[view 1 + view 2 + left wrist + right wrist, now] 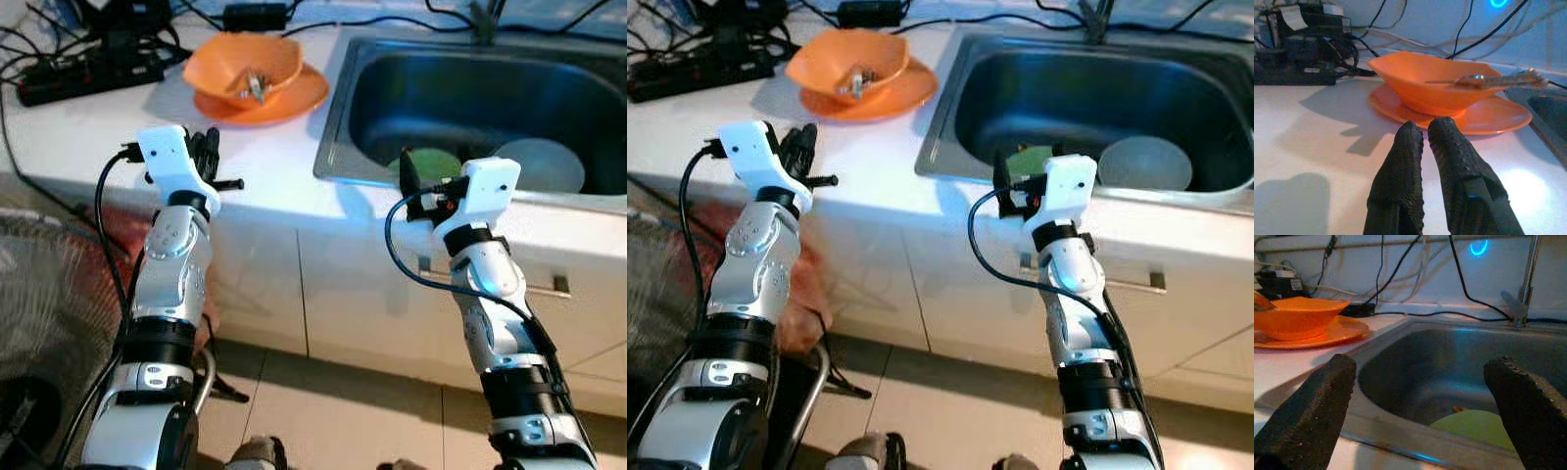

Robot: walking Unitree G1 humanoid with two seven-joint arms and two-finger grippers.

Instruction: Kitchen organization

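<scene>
An orange bowl (245,61) stands on an orange plate (294,101) at the back of the white counter (88,137), left of the steel sink (338,108). Metal cutlery (1488,79) lies in the bowl. In the sink are a green plate (436,164) and a pale grey plate (541,164). My left gripper (1426,128) is shut and empty, low over the counter's front edge and pointing at the bowl. My right gripper (1422,367) is open at the sink's front rim, facing the basin and the green plate (1474,426).
A black power strip (69,80) and tangled cables lie at the counter's back left. The tap (1525,279) rises behind the sink. Below are white cabinet fronts with a metal handle (560,287), and a wire fan guard (39,284) stands at the left over the tiled floor.
</scene>
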